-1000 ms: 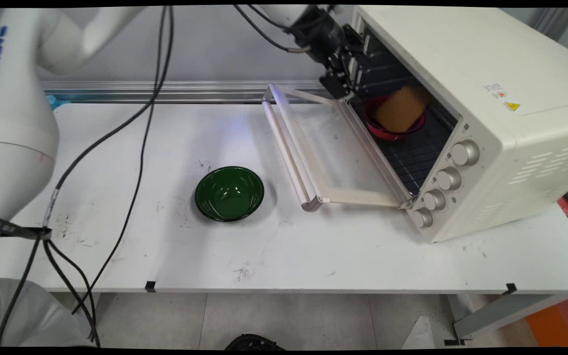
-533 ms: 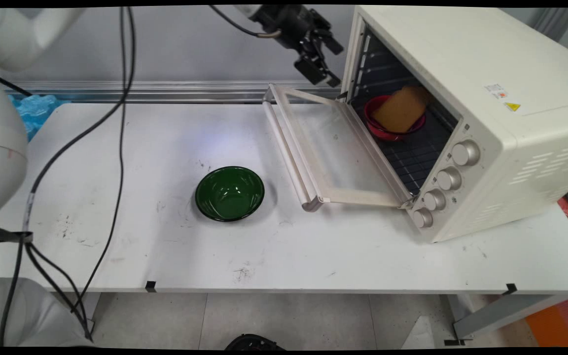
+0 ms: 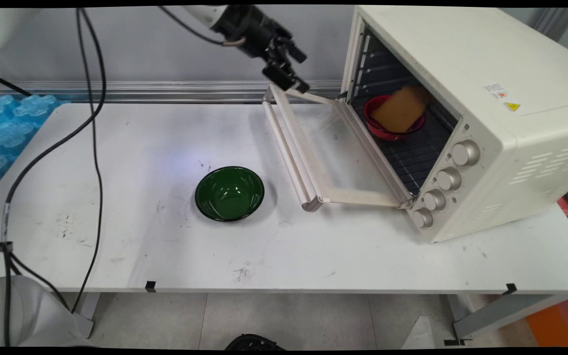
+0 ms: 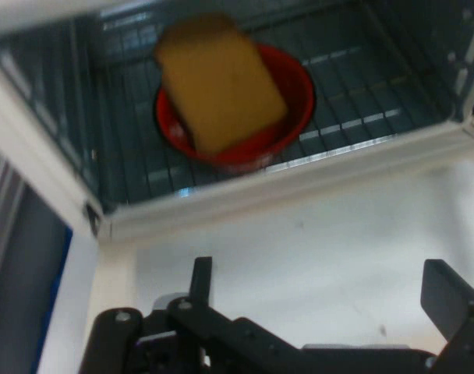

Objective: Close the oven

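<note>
**Black claw held empty above the far corner of the oven door**

Black fingers are seen spread wide apart in the hand view, with nothing between them, so the claw (image 3: 288,69) is judged to be open and empty. It is held in the air just above the far end of the lowered glass door (image 3: 333,148), outside the toaster oven (image 3: 466,113), and is tilted down toward the oven's mouth.

Ahead of the claw and below it, a red bowl (image 4: 237,117) is set on the wire rack (image 4: 362,93) inside the cavity, and a tan sponge (image 4: 220,82) is propped in it, leaning on the rim (its lower edge is hidden by the bowl). The door is laid flat, which leaves the cavity open to the claw's side.

Well apart from the claw, toward the near side of the white table (image 3: 116,207), a green bowl (image 3: 230,193) is stood upright; nothing is seen in it. Black cables (image 3: 94,128) are hung from the arm behind the claw.
</note>
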Motion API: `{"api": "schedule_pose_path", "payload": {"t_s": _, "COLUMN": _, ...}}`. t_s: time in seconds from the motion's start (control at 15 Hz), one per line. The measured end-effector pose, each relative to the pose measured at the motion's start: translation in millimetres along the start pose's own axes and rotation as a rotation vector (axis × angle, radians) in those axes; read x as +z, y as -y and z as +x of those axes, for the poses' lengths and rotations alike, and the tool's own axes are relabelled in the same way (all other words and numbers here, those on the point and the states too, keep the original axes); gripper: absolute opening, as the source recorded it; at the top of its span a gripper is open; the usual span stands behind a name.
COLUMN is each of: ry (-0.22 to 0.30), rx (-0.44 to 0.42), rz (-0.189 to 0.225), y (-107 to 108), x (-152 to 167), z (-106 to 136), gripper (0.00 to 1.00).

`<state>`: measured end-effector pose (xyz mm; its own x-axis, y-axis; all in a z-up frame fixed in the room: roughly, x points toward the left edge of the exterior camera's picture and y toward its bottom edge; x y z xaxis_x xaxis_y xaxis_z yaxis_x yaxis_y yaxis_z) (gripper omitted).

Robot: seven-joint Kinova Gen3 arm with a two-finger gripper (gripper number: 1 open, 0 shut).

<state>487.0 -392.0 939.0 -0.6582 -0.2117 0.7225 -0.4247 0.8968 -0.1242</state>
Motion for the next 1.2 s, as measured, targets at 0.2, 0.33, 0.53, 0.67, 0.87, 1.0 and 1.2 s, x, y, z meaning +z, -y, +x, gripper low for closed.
{"api": "schedule_pose_path", "payload": {"t_s": 0.2, "ry": 0.021, "rx": -0.047, "rz": 0.011, "y": -11, "x": -11, "z": -21, "gripper": 1.00}}
{"api": "schedule_pose_path", "payload": {"t_s": 0.33, "ry": 0.037, "rx": -0.073, "rz": 0.016, "y": -19, "x": -17, "z": -36, "gripper": 1.00}}
{"api": "schedule_pose_path", "payload": {"t_s": 0.53, "ry": 0.059, "rx": -0.106, "rz": 0.025, "y": -29, "x": -23, "z": -60, "gripper": 1.00}}
{"api": "schedule_pose_path", "payload": {"t_s": 0.67, "ry": 0.070, "rx": -0.120, "rz": 0.030, "y": -34, "x": -24, "z": -73, "gripper": 1.00}}
{"api": "schedule_pose_path", "payload": {"t_s": 0.87, "ry": 0.082, "rx": -0.138, "rz": 0.031, "y": -41, "x": -22, "z": -90, "gripper": 0.00}}
{"api": "schedule_pose_path", "payload": {"t_s": 1.0, "ry": 0.088, "rx": -0.147, "rz": 0.028, "y": -45, "x": -19, "z": -98, "gripper": 0.00}}
{"api": "schedule_pose_path", "payload": {"t_s": 1.2, "ry": 0.095, "rx": -0.167, "rz": 0.024, "y": -52, "x": -11, "z": -113, "gripper": 0.00}}
